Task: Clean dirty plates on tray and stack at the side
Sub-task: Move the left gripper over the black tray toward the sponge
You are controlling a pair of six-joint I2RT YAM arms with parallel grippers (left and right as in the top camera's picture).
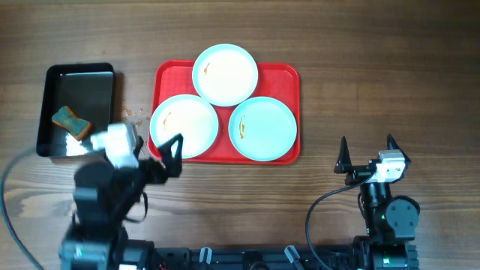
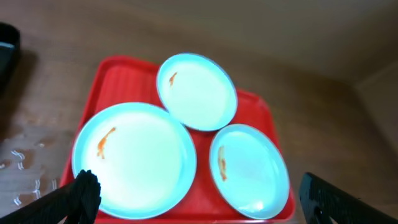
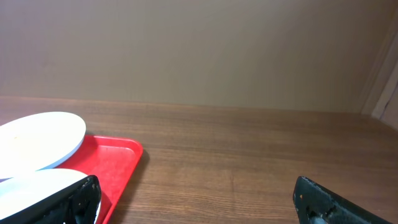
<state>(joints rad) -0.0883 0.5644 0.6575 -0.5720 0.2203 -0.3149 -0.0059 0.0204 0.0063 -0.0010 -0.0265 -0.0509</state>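
Three pale mint-blue plates lie on the red tray (image 1: 289, 75): a far one (image 1: 225, 73), a near-left one (image 1: 184, 126) and a near-right one (image 1: 262, 127). Each carries a small orange smear. My left gripper (image 1: 159, 150) is open and empty, just off the tray's near-left corner by the near-left plate. In the left wrist view its fingers (image 2: 199, 196) frame the tray (image 2: 118, 74) and all three plates (image 2: 134, 162), (image 2: 198, 92), (image 2: 249, 171). My right gripper (image 1: 367, 154) is open and empty above the table, to the right of the tray. The right wrist view (image 3: 199, 199) shows the tray's corner (image 3: 115, 155) and two plate edges (image 3: 37, 140).
A smaller, deeper black tray (image 1: 52, 82) stands left of the red tray with a green-and-orange sponge (image 1: 71, 122) in it. Small crumbs or drops (image 1: 135, 112) lie on the wood between the two trays. Bare wooden table (image 1: 390, 75) lies right of the red tray.
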